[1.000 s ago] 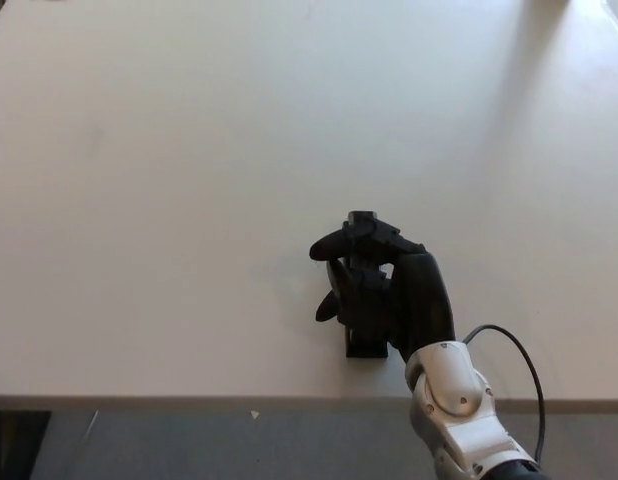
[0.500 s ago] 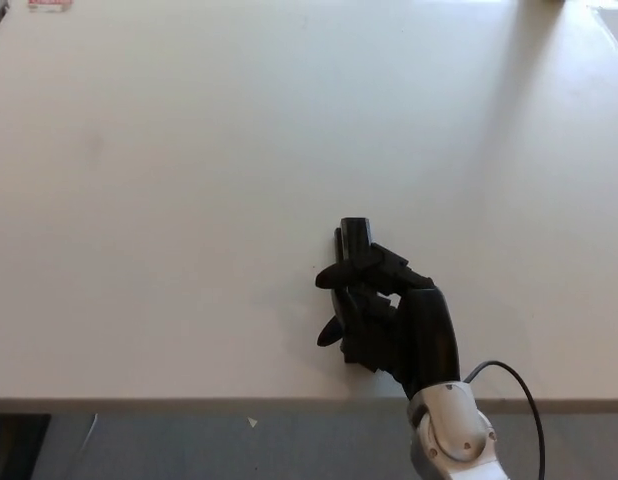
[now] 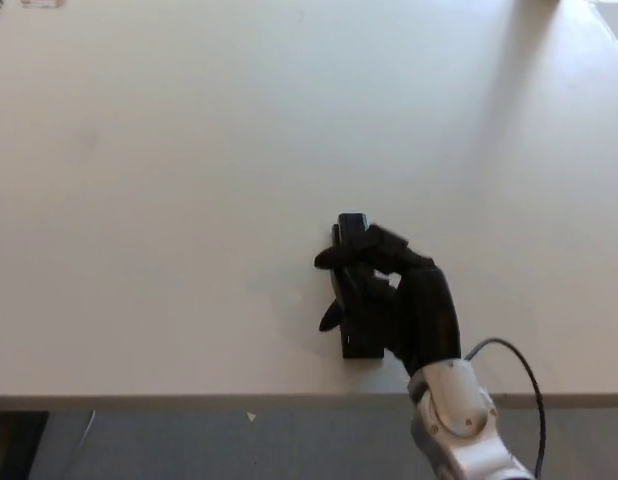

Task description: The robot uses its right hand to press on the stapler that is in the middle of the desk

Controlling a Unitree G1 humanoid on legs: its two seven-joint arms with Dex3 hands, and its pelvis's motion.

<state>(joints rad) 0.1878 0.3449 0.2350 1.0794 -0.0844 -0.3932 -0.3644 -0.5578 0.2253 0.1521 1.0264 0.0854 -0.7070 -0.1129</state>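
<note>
Head view: Compared with 0.5 s ago, less of the black stapler (image 3: 351, 228) shows beyond the fingers at its far end, and its near end now peeks out under the palm close to the front edge of the surface (image 3: 169, 200). The right robot hand (image 3: 387, 295) has shifted slightly, its fingers now reaching across the stapler's top rather than bunched over its far tip as they were 1 s ago. The whole picture also wobbles a little between frames, so part of this shift may come from the camera. My reading is that the press is either under way or just easing off; black on black hides whether the stapler's arm is actually depressed, so I cannot tell.

The right robot hand comes in from the lower right, white wrist and a looping cable just past the surface's edge. It lies over the stapler, palm down, the 2 fingers curled together across the top and the thumb poking out to the left side, low beside the body. It seems to bear on the stapler rather than grip it. The stapler sits lengthwise, pointing away from the robot, near the front edge and a little right of centre. The left robot hand does not show.
</note>
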